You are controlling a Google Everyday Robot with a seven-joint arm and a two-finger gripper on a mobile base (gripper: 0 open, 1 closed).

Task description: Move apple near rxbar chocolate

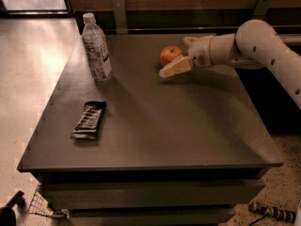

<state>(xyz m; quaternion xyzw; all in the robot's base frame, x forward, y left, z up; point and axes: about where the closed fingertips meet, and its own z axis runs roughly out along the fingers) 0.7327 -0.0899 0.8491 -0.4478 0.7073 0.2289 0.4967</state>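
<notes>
The red-orange apple (169, 54) sits on the dark table (155, 121) at the far middle. My gripper (174, 56) reaches in from the right at table height and is open. One pale finger (175, 67) lies along the apple's near side and the other (189, 40) is behind it to the right. The apple is partly between them. The black rxbar chocolate (89, 120) lies flat near the table's left front, far from the apple.
A clear water bottle with a white cap (96, 48) stands upright at the far left of the table, between the apple and the table's left edge. A wall rail runs behind the table. The floor lies to the left.
</notes>
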